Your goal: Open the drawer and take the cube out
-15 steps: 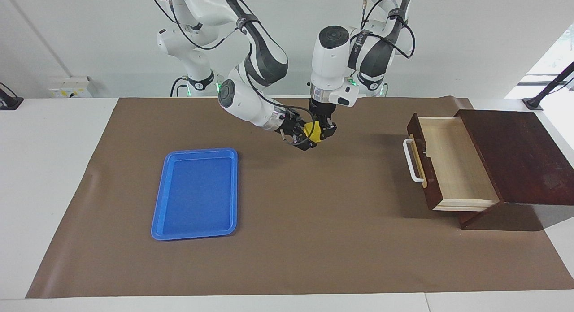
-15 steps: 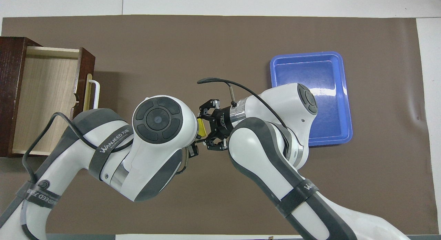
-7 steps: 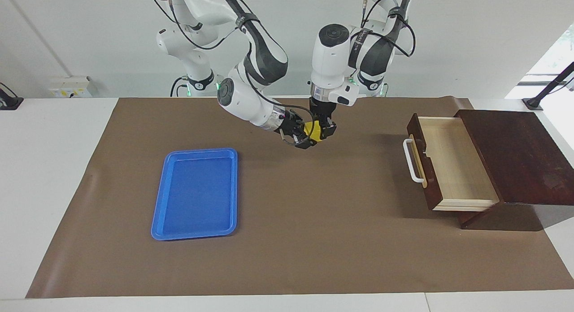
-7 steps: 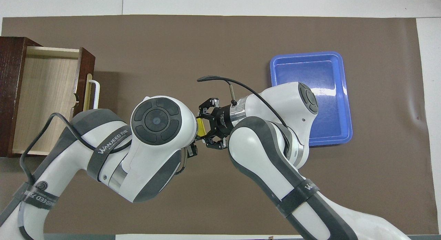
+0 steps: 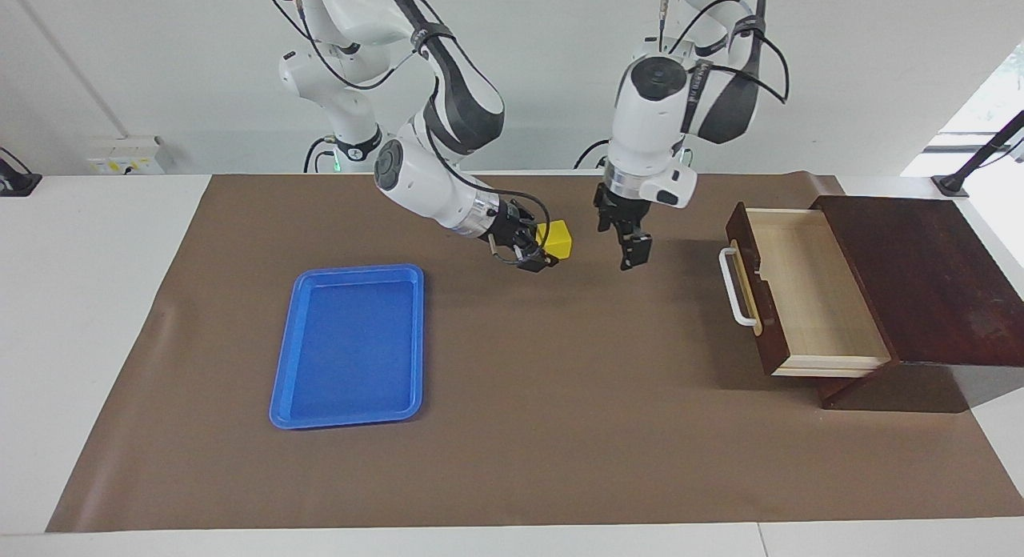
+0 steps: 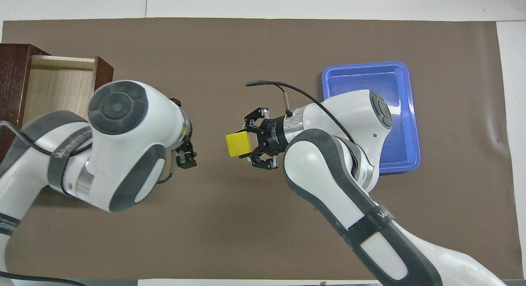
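My right gripper (image 5: 546, 242) is shut on the yellow cube (image 5: 555, 238) and holds it in the air over the brown mat, between the blue tray and the drawer. The cube also shows in the overhead view (image 6: 238, 144). My left gripper (image 5: 622, 238) hangs open and empty beside the cube, toward the drawer. The dark reddish-brown drawer (image 5: 800, 293) is pulled out of its sloped wooden box (image 5: 920, 277). Its white handle (image 5: 734, 287) faces the middle of the table and its pale inside holds nothing.
A blue tray (image 5: 348, 345) with nothing in it lies on the brown mat (image 5: 560, 429) toward the right arm's end. In the overhead view the left arm covers part of the drawer (image 6: 53, 84).
My left gripper has let go of the cube and drawn away toward the drawer. My right gripper now holds the cube alone and has shifted slightly toward the tray.
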